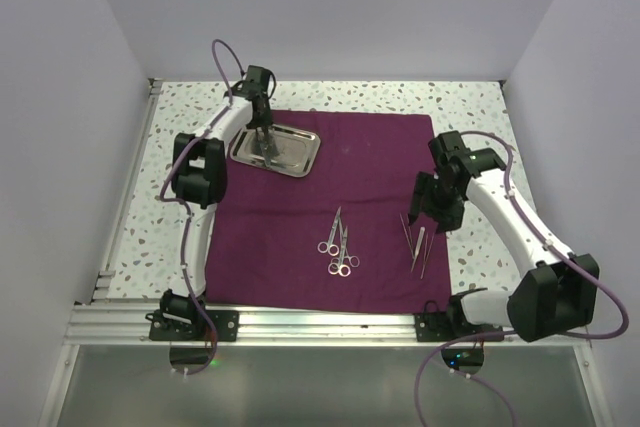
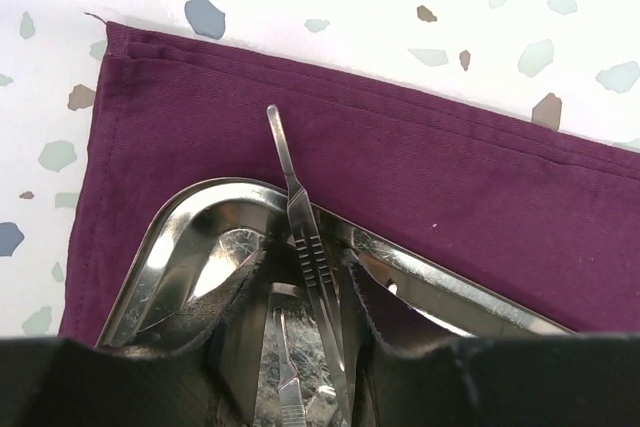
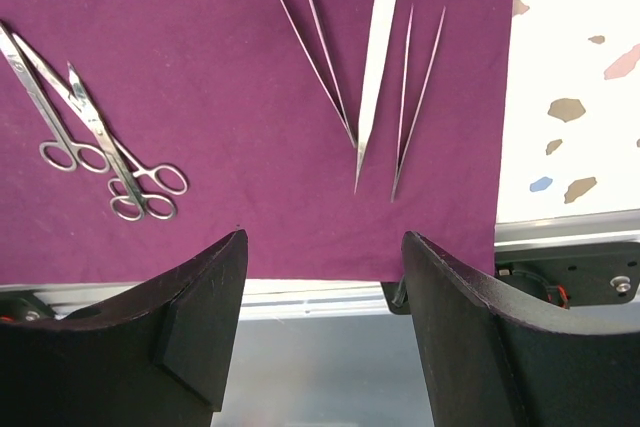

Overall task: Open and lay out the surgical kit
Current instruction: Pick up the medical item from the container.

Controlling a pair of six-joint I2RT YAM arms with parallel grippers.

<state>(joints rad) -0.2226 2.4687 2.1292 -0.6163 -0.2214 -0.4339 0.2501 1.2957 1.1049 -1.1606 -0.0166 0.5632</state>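
The dark magenta cloth wrap (image 1: pixel 370 152) lies spread flat on the table. The steel tray (image 1: pixel 303 138) sits on its far left corner. My left gripper (image 1: pixel 263 139) reaches down into the tray (image 2: pixel 175 222). Its jaws are open and narrow, one on each side of a flat ribbed steel handle (image 2: pixel 305 237) that leans over the tray's rim. A second thin instrument (image 2: pixel 288 379) lies on the tray floor. Scissors (image 1: pixel 338 247) (image 3: pixel 95 132) lie mid-cloth and tweezers (image 1: pixel 415 240) (image 3: pixel 375 57) to their right. My right gripper (image 1: pixel 437 215) (image 3: pixel 325 239) hovers open above the cloth's right side, holding nothing.
Speckled white tabletop (image 1: pixel 470 107) borders the cloth on the far side and both sides. A metal rail (image 1: pixel 320 322) runs along the near edge between the arm bases. White walls close in the left, back and right.
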